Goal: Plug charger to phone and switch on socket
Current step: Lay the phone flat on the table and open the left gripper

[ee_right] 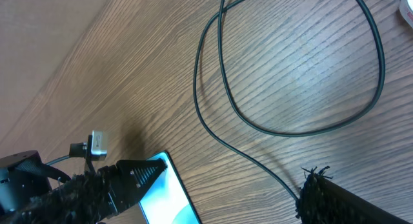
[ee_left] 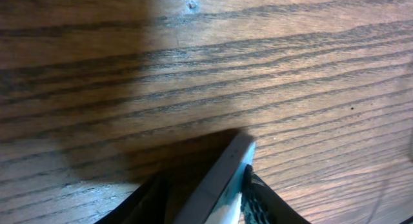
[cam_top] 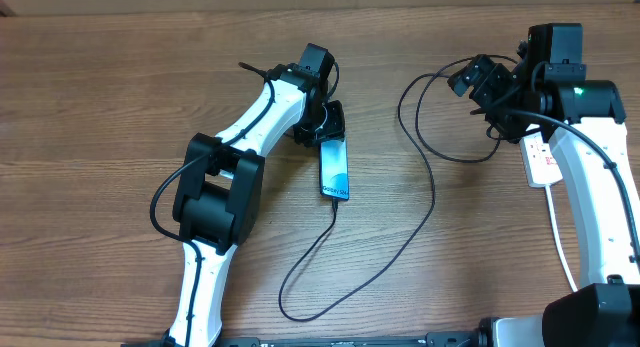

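The phone (cam_top: pixel 335 168) lies on the wooden table with its blue screen lit. The charger's thin black cable (cam_top: pixel 432 187) meets the phone's near short end, loops across the table and runs up under the right arm. My left gripper (cam_top: pixel 329 121) straddles the phone's far end. In the left wrist view the phone's dark edge (ee_left: pixel 222 179) stands between the fingers of the left gripper (ee_left: pixel 203 188); the right finger touches the screen side and a gap shows on the left. My right gripper (cam_top: pixel 472 79) hovers open near the white socket (cam_top: pixel 541 163), which is partly hidden by the arm.
In the right wrist view the right gripper (ee_right: pixel 226 185) holds nothing; the cable (ee_right: pixel 259 171) curls on the bare wood beneath, and the phone's lit screen (ee_right: pixel 169 197) shows past the left finger. The cable's big loop fills the table's middle right.
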